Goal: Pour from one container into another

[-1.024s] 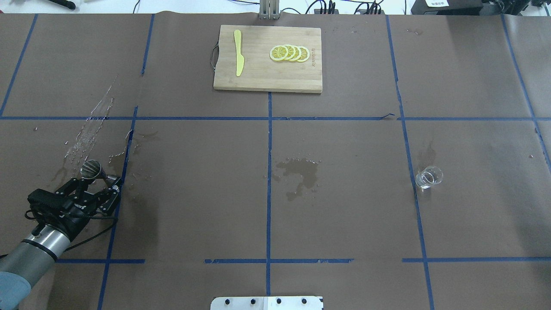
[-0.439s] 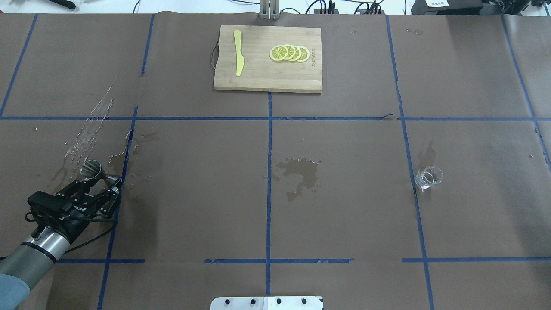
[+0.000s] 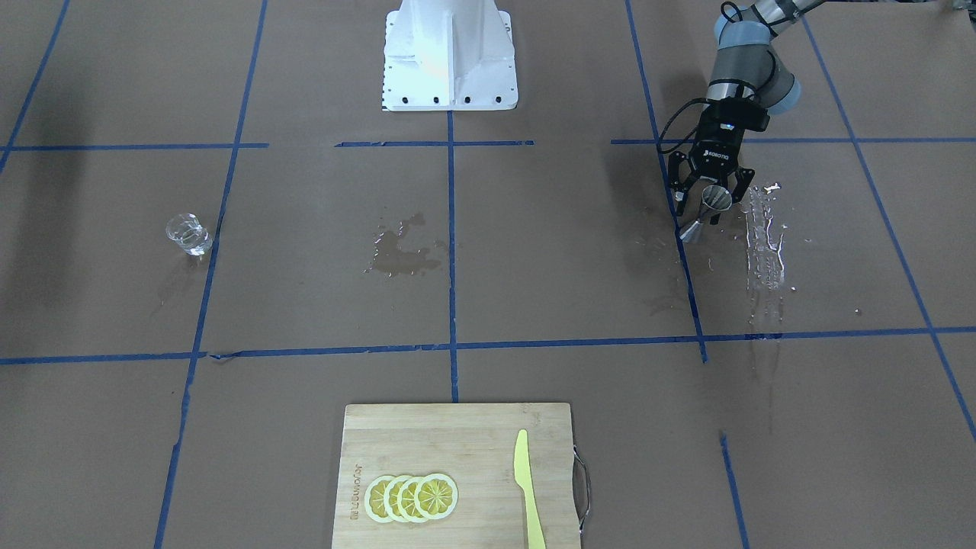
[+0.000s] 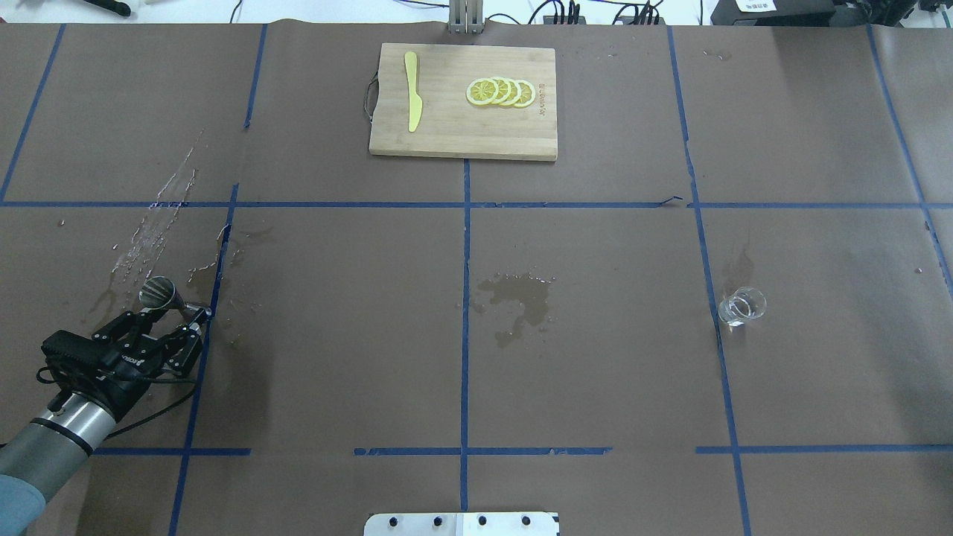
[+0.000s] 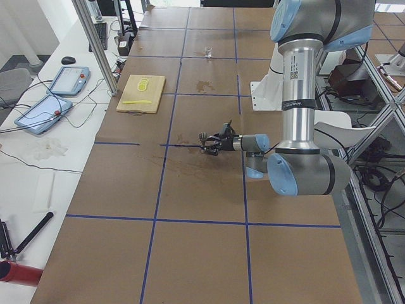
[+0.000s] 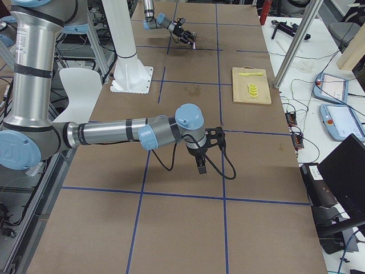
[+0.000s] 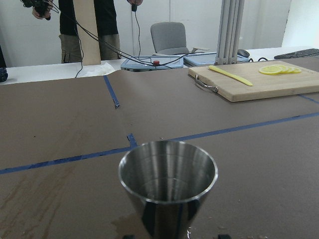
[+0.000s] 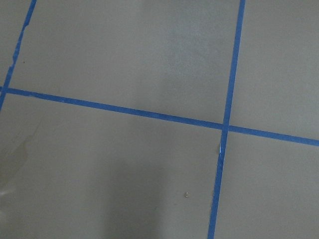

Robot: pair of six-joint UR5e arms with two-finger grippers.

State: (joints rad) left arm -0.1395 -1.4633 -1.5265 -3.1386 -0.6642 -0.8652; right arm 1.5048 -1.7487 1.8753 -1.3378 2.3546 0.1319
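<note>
Overhead: the steel jigger (image 4: 158, 292) stands at the table's 8 o'clock. The left gripper (image 4: 181, 313) is part open either side of its base, gripping nothing. The glass cup (image 4: 741, 305) is well apart, at 3 o'clock.

Left wrist only: the jigger's axis is vertical, mouth up.

Exterior right: I cannot tell the right gripper's opening.
</note>
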